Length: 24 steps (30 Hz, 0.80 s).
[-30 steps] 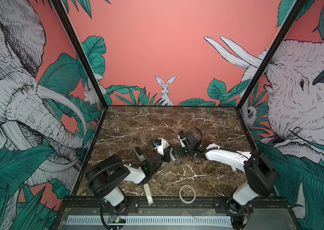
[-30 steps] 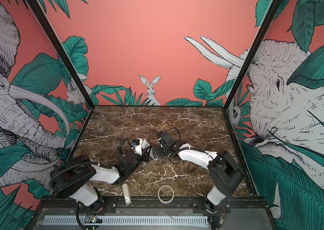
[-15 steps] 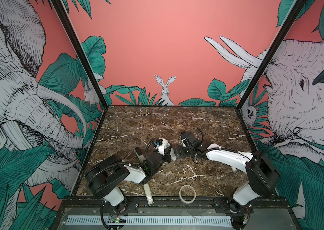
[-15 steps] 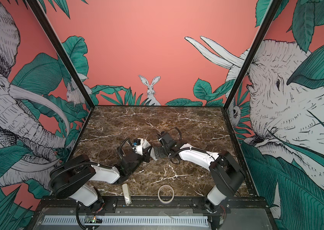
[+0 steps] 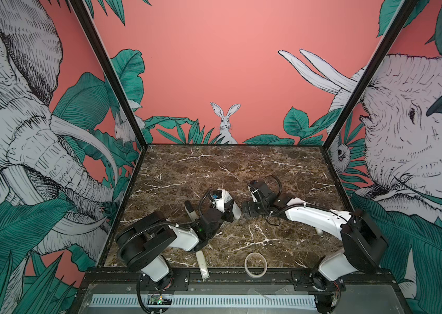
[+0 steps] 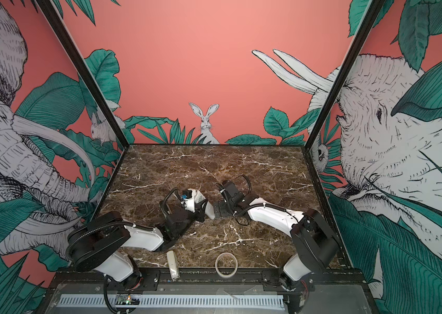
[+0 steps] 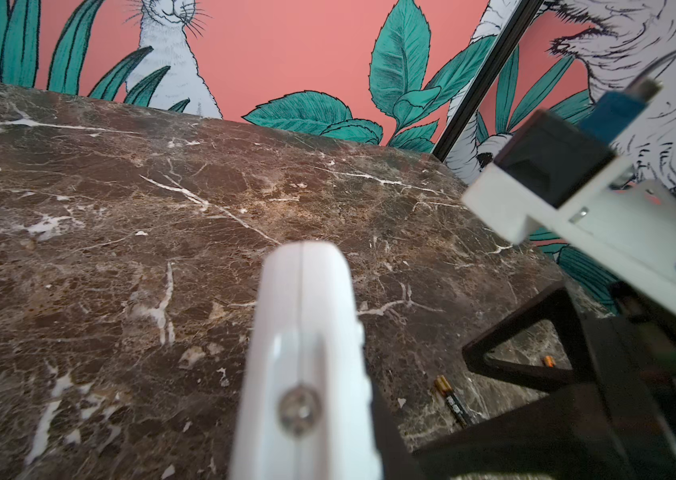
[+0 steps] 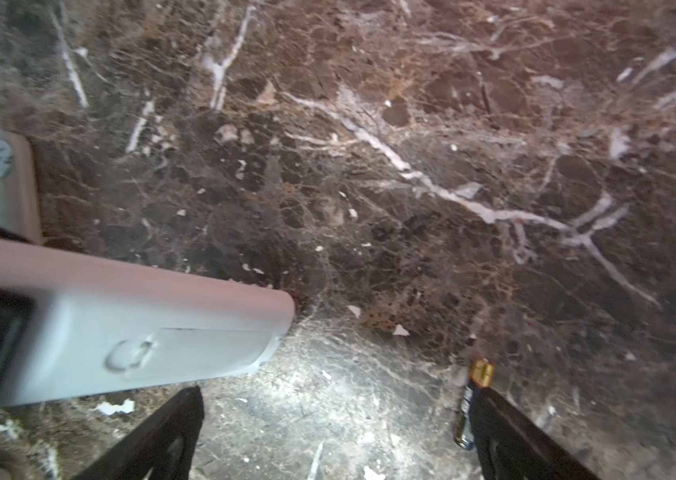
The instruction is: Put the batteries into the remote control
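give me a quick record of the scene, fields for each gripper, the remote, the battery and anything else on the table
left gripper: shut on the remote control
right gripper: open, low over the table, by the remote's end
battery cover: looks in place
battery: lying on the table beside the right gripper, not loaded
other items: tape ring and small cream remote, both at the near edge

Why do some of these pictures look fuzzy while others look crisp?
Left wrist view: the remote control sits close to the lens and blurs, the marble table behind is sharper. Right wrist view: soft throughout, with a bright washed-out patch on the marble near the battery. Both top views: crisp, but the wide lens splays the frame posts outward.
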Each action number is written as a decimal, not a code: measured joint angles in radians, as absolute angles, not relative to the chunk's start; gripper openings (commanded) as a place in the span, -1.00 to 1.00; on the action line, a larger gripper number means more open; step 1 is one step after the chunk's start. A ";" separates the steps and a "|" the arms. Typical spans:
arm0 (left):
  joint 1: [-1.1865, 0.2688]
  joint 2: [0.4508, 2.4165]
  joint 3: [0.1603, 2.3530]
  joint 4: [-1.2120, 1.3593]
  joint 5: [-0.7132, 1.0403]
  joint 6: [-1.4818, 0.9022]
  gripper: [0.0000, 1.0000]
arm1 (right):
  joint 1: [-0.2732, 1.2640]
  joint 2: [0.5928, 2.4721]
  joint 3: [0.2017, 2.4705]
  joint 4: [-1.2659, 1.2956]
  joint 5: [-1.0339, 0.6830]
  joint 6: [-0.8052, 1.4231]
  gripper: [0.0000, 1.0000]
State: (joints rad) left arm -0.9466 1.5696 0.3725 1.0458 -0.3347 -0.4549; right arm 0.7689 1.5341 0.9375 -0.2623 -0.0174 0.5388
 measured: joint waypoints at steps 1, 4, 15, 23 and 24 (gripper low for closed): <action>-0.947 1.570 0.373 1.045 -0.335 -0.455 -1.00 | 0.769 1.534 0.937 -0.247 -0.033 0.540 0.99; -0.947 1.569 0.372 1.045 -0.335 -0.455 -1.00 | 0.769 1.534 0.938 -0.206 -0.067 0.546 0.99; -0.944 1.557 0.360 1.040 -0.369 -0.477 -1.00 | 0.759 1.613 0.934 -0.137 -0.101 0.581 0.99; -0.941 1.536 0.352 1.023 -0.409 -0.470 -1.00 | 0.750 1.679 0.903 -0.063 -0.096 0.670 0.99; -0.941 1.536 0.352 1.021 -0.411 -0.470 -1.00 | 0.749 1.679 0.888 -0.040 -0.100 0.686 0.99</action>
State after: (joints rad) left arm -0.9409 1.5356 0.3515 1.0214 -0.4107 -0.4698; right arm 0.7486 1.6791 0.8879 -0.0399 -0.1001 0.6857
